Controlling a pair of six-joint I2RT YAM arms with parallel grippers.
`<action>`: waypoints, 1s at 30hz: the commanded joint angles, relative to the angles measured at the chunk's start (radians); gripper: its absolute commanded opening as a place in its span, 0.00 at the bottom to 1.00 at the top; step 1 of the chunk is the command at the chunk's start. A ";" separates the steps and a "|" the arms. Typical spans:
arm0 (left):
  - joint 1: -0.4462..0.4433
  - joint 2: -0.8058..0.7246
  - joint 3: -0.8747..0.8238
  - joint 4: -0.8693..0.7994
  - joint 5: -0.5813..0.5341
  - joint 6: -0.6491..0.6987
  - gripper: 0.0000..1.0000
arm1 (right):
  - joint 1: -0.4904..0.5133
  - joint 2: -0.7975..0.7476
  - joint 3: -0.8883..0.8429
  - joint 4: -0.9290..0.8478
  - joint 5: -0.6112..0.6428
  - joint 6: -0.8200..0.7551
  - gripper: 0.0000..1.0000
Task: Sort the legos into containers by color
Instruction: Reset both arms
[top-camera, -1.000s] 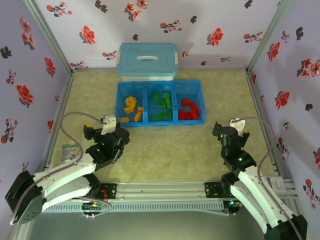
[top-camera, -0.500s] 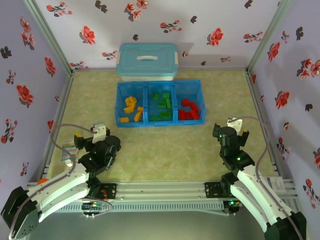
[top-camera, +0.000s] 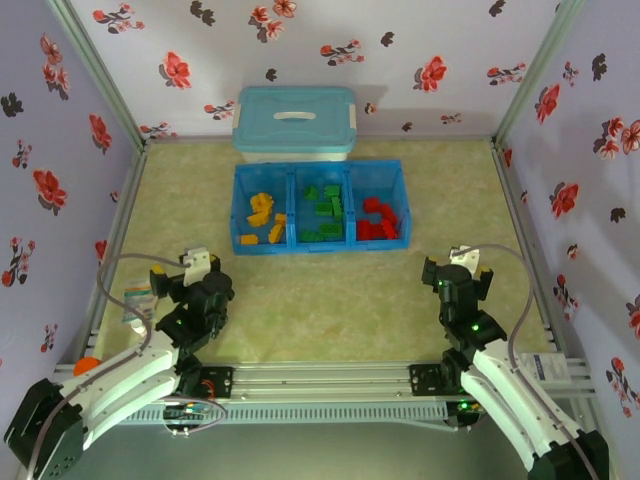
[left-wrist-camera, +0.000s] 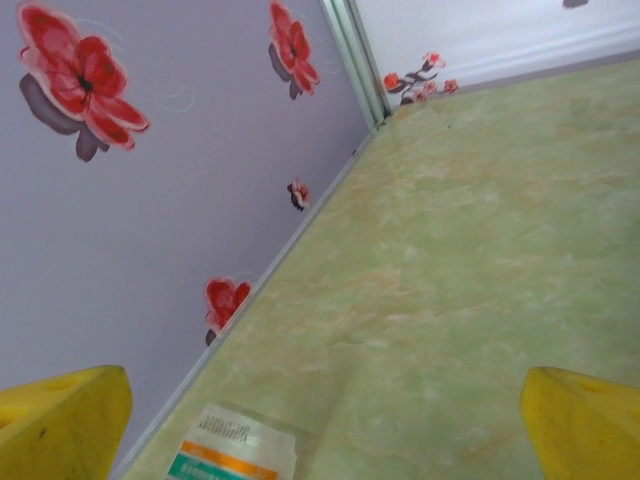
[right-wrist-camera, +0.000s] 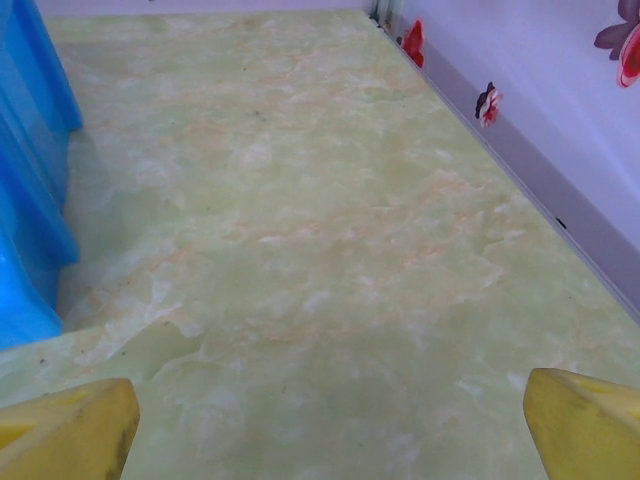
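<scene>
Separately, the containers (top-camera: 392, 178) hold yellow, green, red legos (top-camera: 328, 210).

Table (top-camera: 330, 310): pale green marbled top, walled on three sides by lilac wallpaper (top-camera: 400, 60) with red and dark flowers.

Light blue storage box (top-camera: 294, 122), lid on, white handle (top-camera: 294, 116) lying flat on the lid; stood at the far edge, left of centre, against the back wall.

Small printed packet (top-camera: 138, 300) lay flat at the left edge, toward the near left corner, just beside the wall.

Small orange object (top-camera: 86, 365) sat at the near left corner; kind could not be told.

White card (top-camera: 553, 366) lay at the near right corner.
</scene>
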 joint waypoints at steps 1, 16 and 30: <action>0.018 -0.015 -0.045 0.175 0.013 0.071 1.00 | -0.007 -0.001 -0.021 0.093 0.035 -0.017 0.99; 0.168 -0.044 -0.122 0.391 0.078 0.108 1.00 | -0.025 0.018 -0.167 0.515 0.100 -0.055 0.99; 0.251 0.017 -0.160 0.553 0.157 0.121 1.00 | -0.112 0.196 -0.188 0.743 0.097 -0.014 0.99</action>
